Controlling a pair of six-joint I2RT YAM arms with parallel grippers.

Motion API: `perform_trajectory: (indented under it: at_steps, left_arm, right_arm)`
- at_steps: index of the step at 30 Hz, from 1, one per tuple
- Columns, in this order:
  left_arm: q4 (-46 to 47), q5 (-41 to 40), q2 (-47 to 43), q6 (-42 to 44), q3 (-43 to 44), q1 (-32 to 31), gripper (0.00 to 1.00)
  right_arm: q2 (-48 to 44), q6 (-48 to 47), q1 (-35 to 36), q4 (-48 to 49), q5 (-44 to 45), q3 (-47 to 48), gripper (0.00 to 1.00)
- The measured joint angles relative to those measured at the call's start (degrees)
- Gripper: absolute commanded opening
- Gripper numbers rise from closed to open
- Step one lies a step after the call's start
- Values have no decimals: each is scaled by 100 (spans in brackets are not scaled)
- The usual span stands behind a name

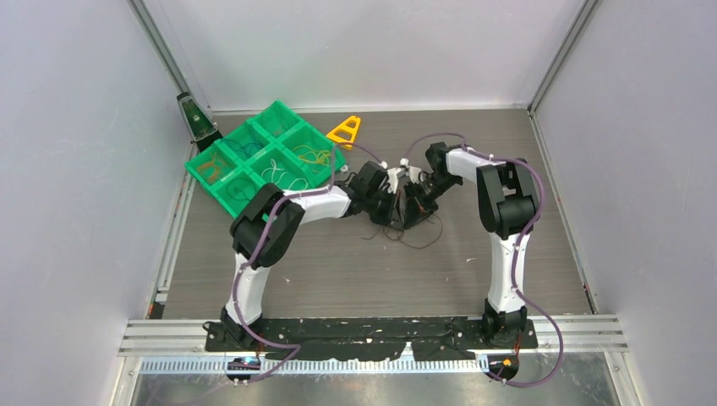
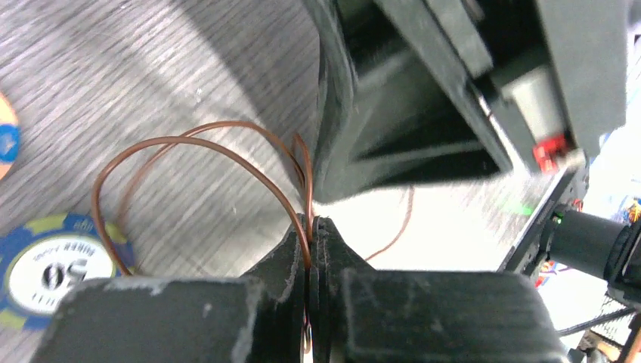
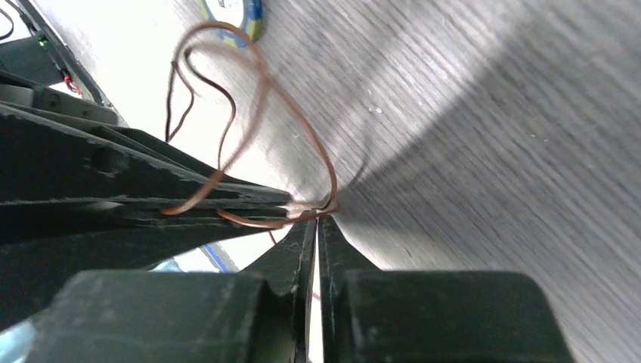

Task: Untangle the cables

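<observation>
Brown cables (image 1: 412, 234) lie on the table (image 1: 338, 279) at its middle, their thin loops trailing toward the near edge. The left gripper (image 2: 311, 227) is pinched closed on one strand, whose long loop arcs leftward toward a blue poker chip (image 2: 45, 272); the right gripper (image 3: 317, 221), tip to tip with it, is clamped on the same strand

Grey wood-grain tabletop (image 1: 338, 279), plain white enclosure walls (image 1: 363, 51) on three sides, aluminium rail (image 1: 583, 331) along near edge.
</observation>
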Motion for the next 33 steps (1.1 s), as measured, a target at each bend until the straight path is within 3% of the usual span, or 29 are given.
perform_trajectory:
  at_steps: [4,6,8,11,14,18,24,29,33]
  left_arm:
    - [-223,-20,-732,514,-352,184,0]
    - [-570,-20,-1432,1167,-490,363,0]
    - [-1014,-50,-2175,2194,-457,511,0]
    - [-1847,-4,-3001,3499,-153,743,0]
    - [-2907,654,-3405,4614,275,1078,0]
    - [-4524,1547,-3418,6035,682,1432,0]
    - [-6424,2575,-3314,7888,1008,1440,0]
    - [-7593,3132,-3167,9239,1403,1434,0]
    - [-8076,3414,-2872,9982,1869,1434,0]
  right_arm:
    - [-107,-334,-179,-243,17,328,18]
    - [-280,-472,-358,-404,13,540,23]
    - [-505,-619,-586,-564,0,863,34]
    - [-824,-798,-822,-774,-83,1340,60]
    - [-1110,-940,-892,-920,-393,1641,80]
    - [-1272,-1008,-684,-1054,-940,1891,87]
    - [-1764,-1353,92,-1010,-1558,2048,91]
    - [-3027,-1930,846,-511,-1766,1200,98]
    - [-4068,-2065,1196,332,-1893,328,95]
